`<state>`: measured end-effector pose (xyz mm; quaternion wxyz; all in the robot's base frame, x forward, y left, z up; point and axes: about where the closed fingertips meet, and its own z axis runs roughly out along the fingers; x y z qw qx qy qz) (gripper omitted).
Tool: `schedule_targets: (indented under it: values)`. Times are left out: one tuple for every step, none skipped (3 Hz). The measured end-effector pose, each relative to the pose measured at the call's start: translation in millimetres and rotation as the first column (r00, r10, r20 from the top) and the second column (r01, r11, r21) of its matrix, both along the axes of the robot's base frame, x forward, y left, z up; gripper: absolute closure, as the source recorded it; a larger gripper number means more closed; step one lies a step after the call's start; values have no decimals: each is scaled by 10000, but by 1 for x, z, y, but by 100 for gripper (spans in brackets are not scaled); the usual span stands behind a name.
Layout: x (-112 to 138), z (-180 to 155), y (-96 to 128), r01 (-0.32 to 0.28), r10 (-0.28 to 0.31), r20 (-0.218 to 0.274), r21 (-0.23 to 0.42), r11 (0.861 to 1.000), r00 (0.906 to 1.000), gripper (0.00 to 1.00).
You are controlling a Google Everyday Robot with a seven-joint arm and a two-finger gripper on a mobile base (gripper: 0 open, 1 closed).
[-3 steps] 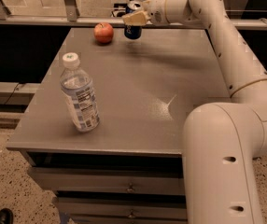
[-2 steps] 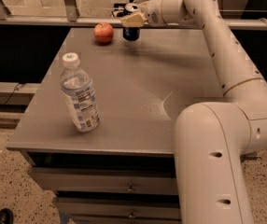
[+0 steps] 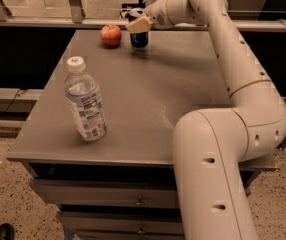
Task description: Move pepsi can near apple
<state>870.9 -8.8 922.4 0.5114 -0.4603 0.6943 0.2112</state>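
Note:
The pepsi can [image 3: 139, 39], dark blue with a silver top, stands at the far edge of the grey table [image 3: 148, 99], just right of the red apple [image 3: 111, 35] with a small gap between them. My gripper [image 3: 138, 23] reaches in from the right at the end of the white arm [image 3: 218, 44]. It is opening around the can's upper part, and a beige finger [image 3: 139, 25] covers the can's top front. The can's lettering is not readable from here.
A clear plastic water bottle [image 3: 85, 104] with a white cap stands upright at the table's front left. A railing [image 3: 43, 20] runs behind the table. Drawers [image 3: 108, 196] sit under the tabletop. A shoe tip [image 3: 0, 231] shows at the bottom left.
The gripper and the pepsi can have shifted a little left, closer to the apple. The apple and the water bottle have not moved.

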Motion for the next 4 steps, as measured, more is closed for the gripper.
schedule_targets:
  values:
    - [-1, -4, 2, -82, 80, -67, -320, 9995, 9999, 28]
    - [-1, -7, 6, -205, 199, -170, -364, 9991, 9997, 1]
    - [-2, -9, 10, -283, 275, -243, -335, 9990, 9993, 0]
    - [-9, -6, -5, -301, 291, -346, -291, 9991, 9990, 0]
